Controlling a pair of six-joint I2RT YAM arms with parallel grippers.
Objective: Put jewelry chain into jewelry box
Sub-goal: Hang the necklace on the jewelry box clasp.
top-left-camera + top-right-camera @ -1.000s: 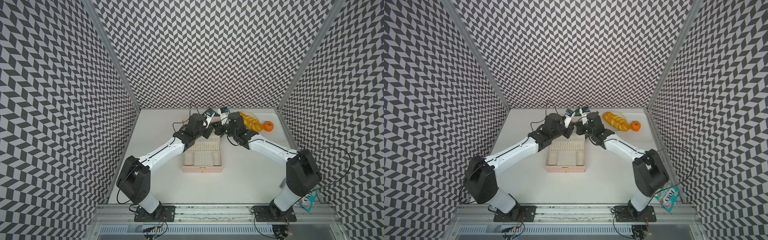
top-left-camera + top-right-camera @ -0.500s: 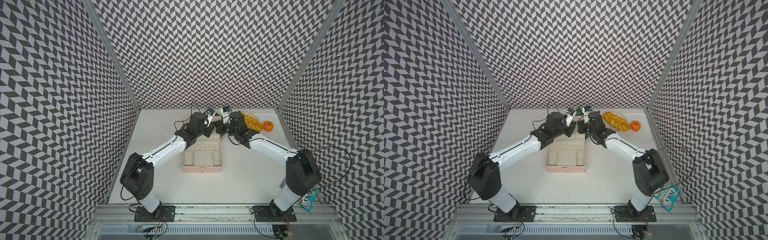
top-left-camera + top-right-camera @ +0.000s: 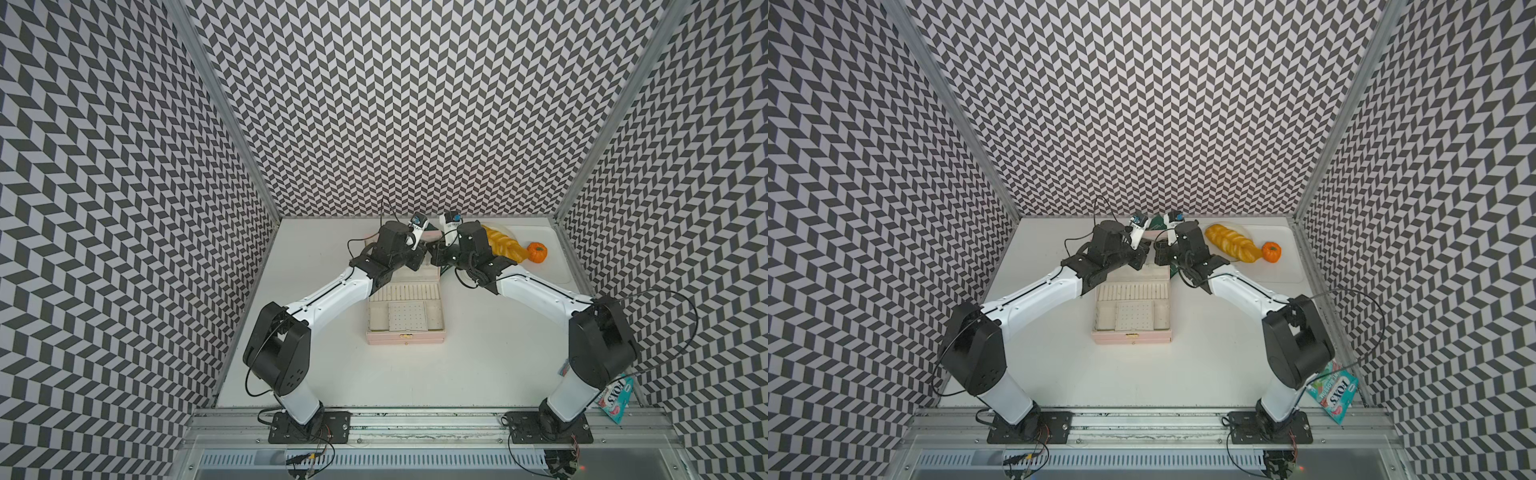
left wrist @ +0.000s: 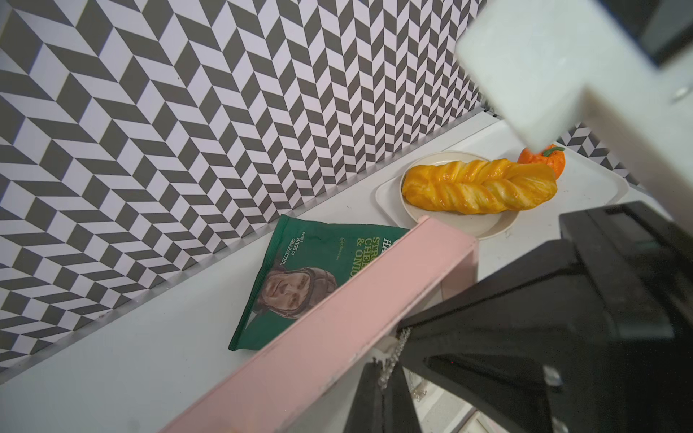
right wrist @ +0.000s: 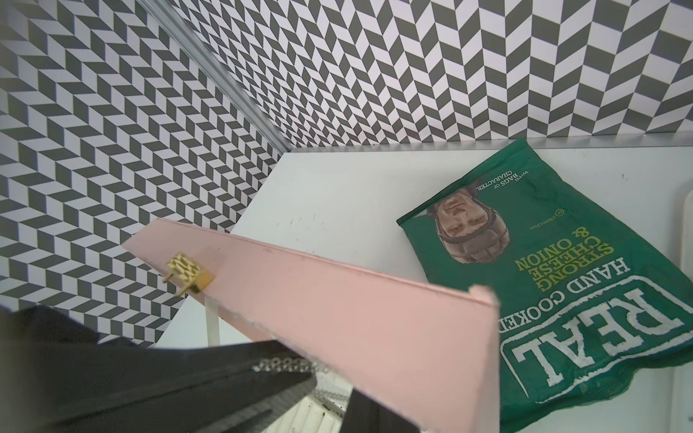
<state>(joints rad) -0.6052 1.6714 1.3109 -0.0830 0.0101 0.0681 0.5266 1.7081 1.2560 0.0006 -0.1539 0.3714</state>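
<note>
The pale pink jewelry box [image 3: 405,337] [image 3: 1132,336] lies open mid-table, its cream inside facing up. Its lid [image 4: 337,318] [image 5: 356,311] stands upright at the far side, with a gold clasp [image 5: 187,273] on the edge. The fine silvery jewelry chain [image 4: 390,361] [image 5: 285,365] is stretched just inside the lid's top edge. My left gripper [image 4: 382,369] [image 3: 422,261] is shut on one part of it. My right gripper [image 5: 311,369] [image 3: 434,257] is shut on another. A short length of chain [image 4: 418,391] dangles below, over the box.
A green crisp bag [image 4: 311,273] [image 5: 543,285] lies behind the lid by the back wall. On a white tray [image 3: 552,270] at the back right are a braided bread [image 3: 503,245] on a plate and a small orange pumpkin [image 3: 537,252]. A sweets packet [image 3: 615,397] rests near the right arm's base.
The left arm's lower link has swung slightly to the right. Both grippers have stayed shut at the lid and have hardly moved.
</note>
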